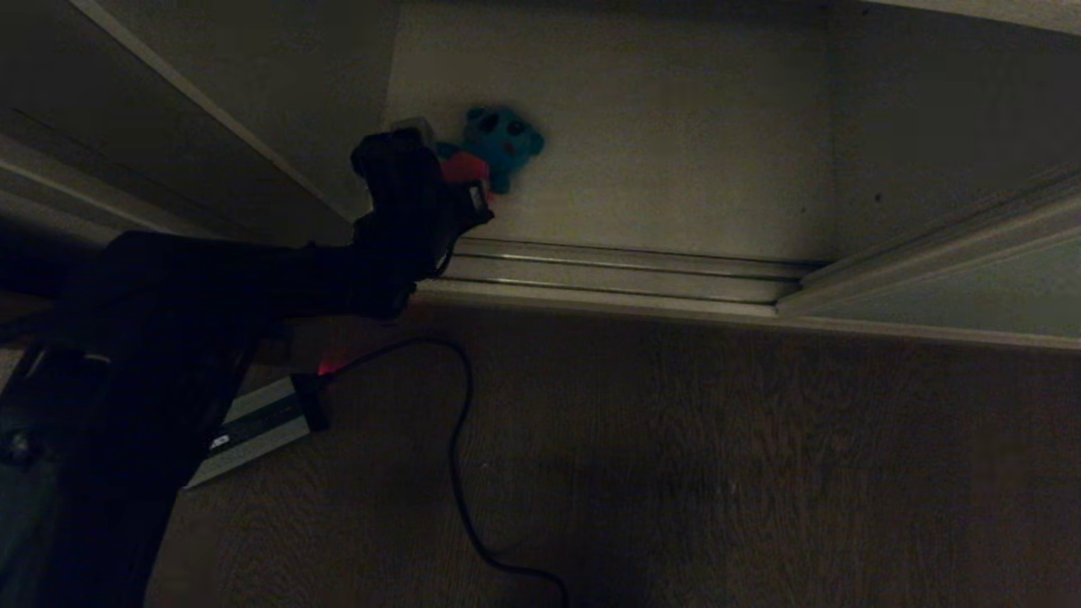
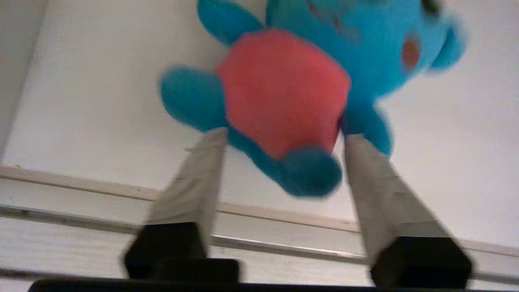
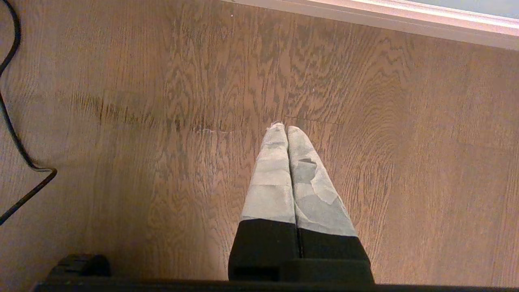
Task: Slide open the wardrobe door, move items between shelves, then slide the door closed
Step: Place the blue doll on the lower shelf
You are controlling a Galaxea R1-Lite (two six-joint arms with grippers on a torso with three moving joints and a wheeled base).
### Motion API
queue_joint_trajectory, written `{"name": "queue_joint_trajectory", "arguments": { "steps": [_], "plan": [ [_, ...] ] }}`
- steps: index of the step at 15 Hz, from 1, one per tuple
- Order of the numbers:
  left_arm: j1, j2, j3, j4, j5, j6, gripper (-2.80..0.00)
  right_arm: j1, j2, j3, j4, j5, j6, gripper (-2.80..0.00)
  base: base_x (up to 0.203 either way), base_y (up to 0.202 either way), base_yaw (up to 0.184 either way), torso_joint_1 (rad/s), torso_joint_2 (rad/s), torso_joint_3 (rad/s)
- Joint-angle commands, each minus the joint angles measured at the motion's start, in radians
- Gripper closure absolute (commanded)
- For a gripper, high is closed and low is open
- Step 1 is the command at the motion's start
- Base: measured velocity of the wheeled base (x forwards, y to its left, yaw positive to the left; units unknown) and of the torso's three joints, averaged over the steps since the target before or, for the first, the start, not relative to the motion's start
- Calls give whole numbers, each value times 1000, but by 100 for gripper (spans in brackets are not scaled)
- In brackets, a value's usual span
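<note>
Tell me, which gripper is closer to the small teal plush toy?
Left. The left gripper is open, one finger on each side of the teal plush toy. The right gripper is shut above the wood floor, no toy nearby.

Right gripper (image 3: pixel 287 129) above wood-grain floor (image 3: pixel 162 101).
The taped fingers (image 3: pixel 271 178) are pressed together; a black cable (image 3: pixel 16 154) and a pale track edge (image 3: pixel 385 20) are seen.

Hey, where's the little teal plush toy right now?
In the head view the teal plush toy lies on the off-white wardrobe shelf, left of centre, just behind the floor track. The open left gripper straddles its red-pink belly.
</note>
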Motion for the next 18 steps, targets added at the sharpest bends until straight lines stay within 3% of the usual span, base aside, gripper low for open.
{"name": "queue_joint_trajectory", "arguments": {
  "steps": [1, 5, 7, 8, 10, 15, 18],
  "plan": [
    [0, -70, 2, 52, -26, -5, -280, 0, 0, 3, 0, 1, 0, 0, 0, 0, 0, 0, 0, 0],
    [-7, -181, 48, 140, -35, -8, -280, 1, 0, 3, 0, 1, 0, 0, 0, 0, 0, 0, 0, 0],
    [-8, -280, 124, 228, -63, -7, -280, 1, 0, 3, 0, 1, 0, 0, 0, 0, 0, 0, 0, 0],
    [-9, -334, 172, 288, -86, -7, 0, 1, 0, 5, 0, 1, 0, 0, 0, 0, 0, 0, 0, 0],
    [-9, -438, 256, 399, -121, -6, 0, -1, 0, 3, 0, 1, 0, 0, 0, 0, 0, 0, 0, 0],
    [-7, -692, 413, 496, -149, -1, 0, 1, 0, 3, 0, 1, 0, 0, 0, 0, 0, 0, 0, 0],
    [-7, -811, 498, 651, -151, 10, 0, -1, 0, 3, 0, 1, 0, 0, 0, 0, 0, 2, 2, 37]
  ]
}}
